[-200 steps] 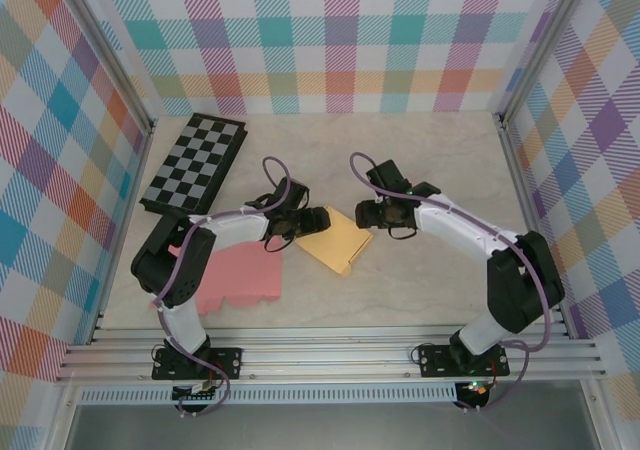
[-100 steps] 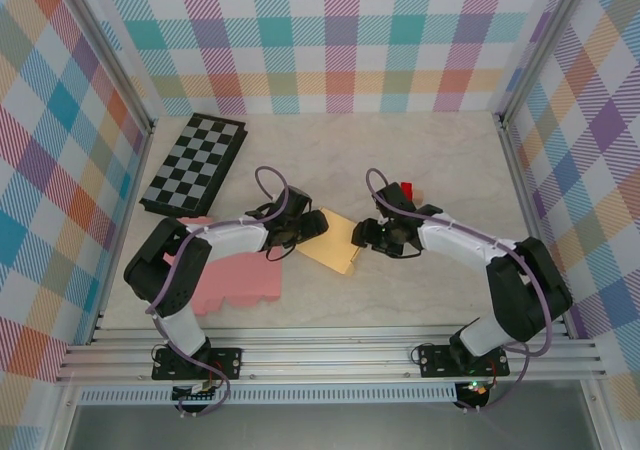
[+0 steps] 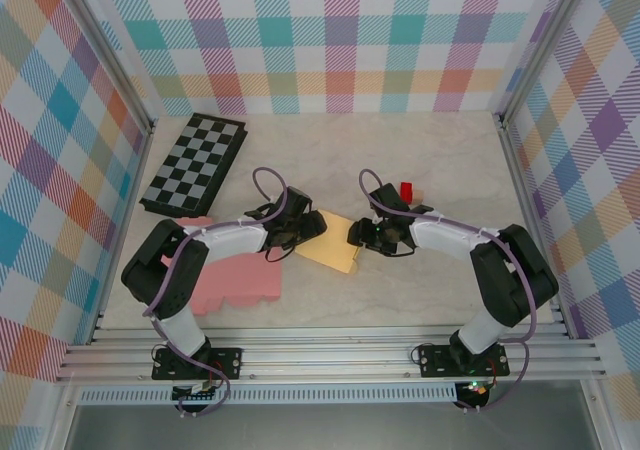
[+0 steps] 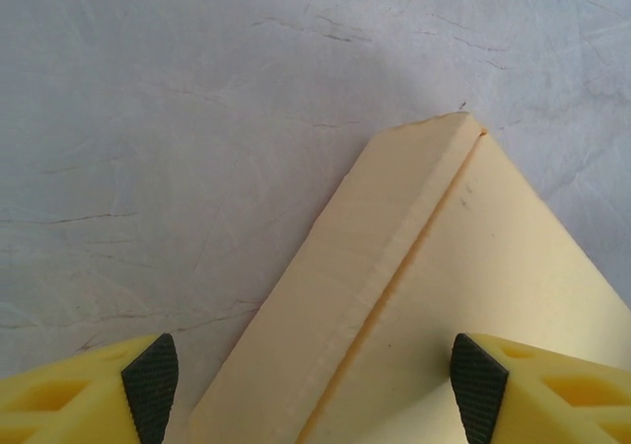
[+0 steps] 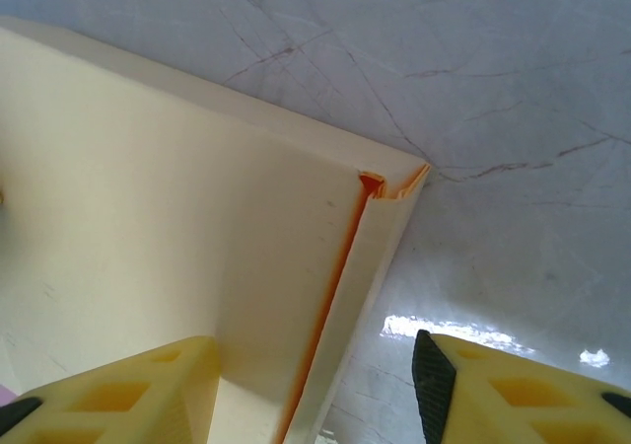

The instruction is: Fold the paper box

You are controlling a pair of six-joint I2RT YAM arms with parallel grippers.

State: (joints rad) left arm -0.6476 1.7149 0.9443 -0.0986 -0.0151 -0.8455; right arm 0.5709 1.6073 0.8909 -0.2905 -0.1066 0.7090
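A folded checkerboard [image 3: 193, 164] lies askew at 10 o'clock on the pale marbled table [image 3: 440, 150], close to the left wall. A pink sheet [image 3: 238, 278] (its near edge cut in steps) rests flat at 8 o'clock. A small red block [image 3: 407, 190] sits at 2 o'clock, near the centre. Plaid walls [image 3: 330, 40] enclose three sides.

Bright, even overhead light; in the top view only short, soft shadows lie around the box [image 3: 330, 242]. In the right wrist view a white glare patch sits on the table [image 5: 513, 118] just right of the box. The left wrist view looks cooler and greyer, yet sharp.
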